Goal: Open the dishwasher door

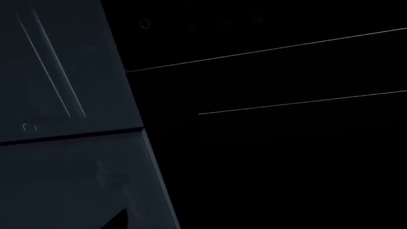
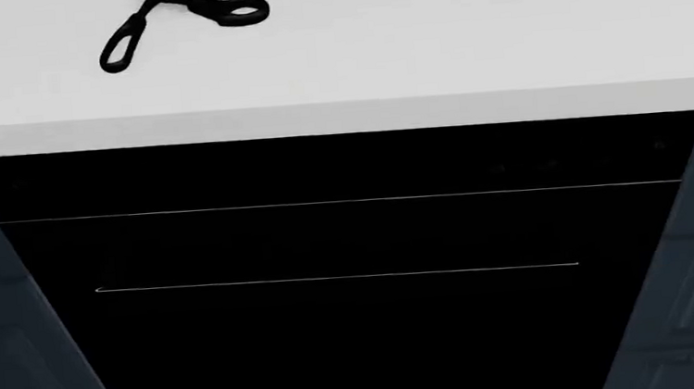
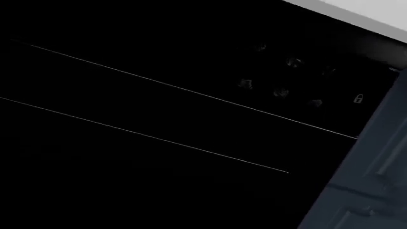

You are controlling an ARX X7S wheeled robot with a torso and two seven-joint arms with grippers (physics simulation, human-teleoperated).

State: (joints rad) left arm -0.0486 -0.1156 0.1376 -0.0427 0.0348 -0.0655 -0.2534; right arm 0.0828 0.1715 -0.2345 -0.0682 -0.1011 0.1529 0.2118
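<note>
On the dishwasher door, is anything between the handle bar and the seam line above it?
No. In the head view the stretch of dishwasher door between the handle bar and the seam line is bare glossy black.

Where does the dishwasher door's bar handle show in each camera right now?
Head view: the handle is a thin level line across the middle of the dishwasher door.
Left wrist view: handle, the lower slanted line.
Right wrist view: handle, the lower slanted line.
Shared landmark: the seam line running parallel above it.

No legible text (faint icons only)
</note>
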